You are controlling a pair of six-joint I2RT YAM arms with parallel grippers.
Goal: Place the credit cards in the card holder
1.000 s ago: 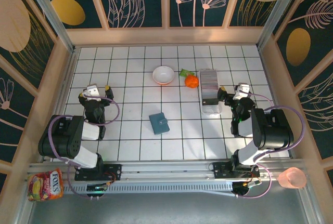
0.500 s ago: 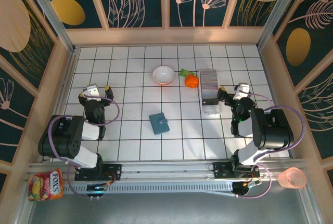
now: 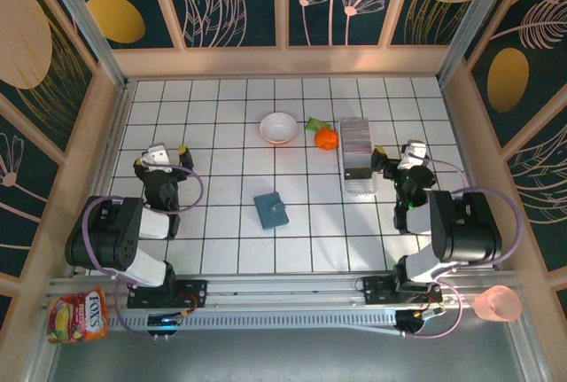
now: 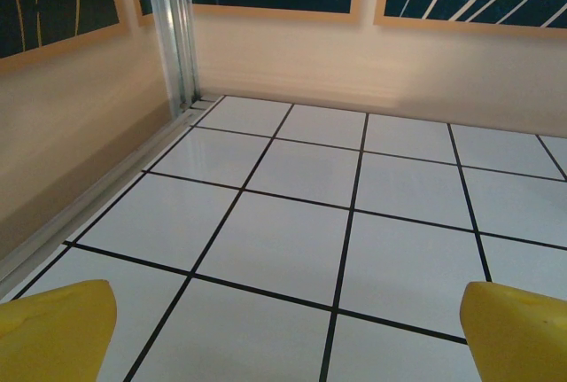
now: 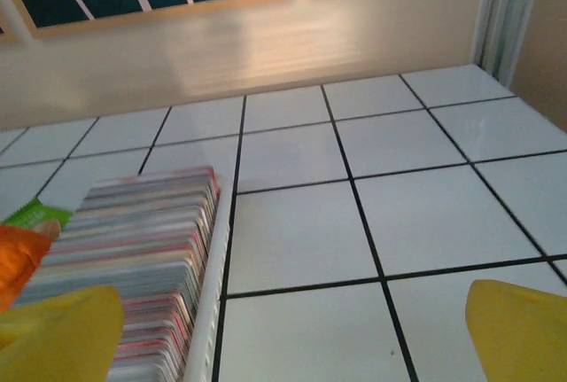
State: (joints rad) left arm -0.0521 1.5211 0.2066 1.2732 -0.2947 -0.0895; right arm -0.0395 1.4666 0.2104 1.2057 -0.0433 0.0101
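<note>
The credit cards (image 3: 356, 136) stand edge-on as a striped stack in a clear tray (image 3: 361, 189) at the right of the tiled table. In the right wrist view the cards (image 5: 142, 231) lie at lower left, beside the tray's white rim (image 5: 209, 311). The teal card holder (image 3: 271, 210) lies closed near the table's middle. My right gripper (image 3: 403, 155) hovers just right of the tray, open, and the right wrist view shows the edge of the card stack, the tray's rim and bare tile between its yellow fingertips (image 5: 288, 338). My left gripper (image 3: 161, 155) is far left, open over bare tile (image 4: 283, 346).
A white bowl (image 3: 279, 127) and an orange toy with a green top (image 3: 326, 138) sit behind the card holder, left of the tray. Wooden walls ring the table (image 3: 230, 249). A snack bag (image 3: 78, 314) and a pink cup (image 3: 496, 304) lie outside the front rail.
The right arm's body has shifted slightly toward the near edge; its gripper stays beside the tray. The left arm and all objects are unmoved.
</note>
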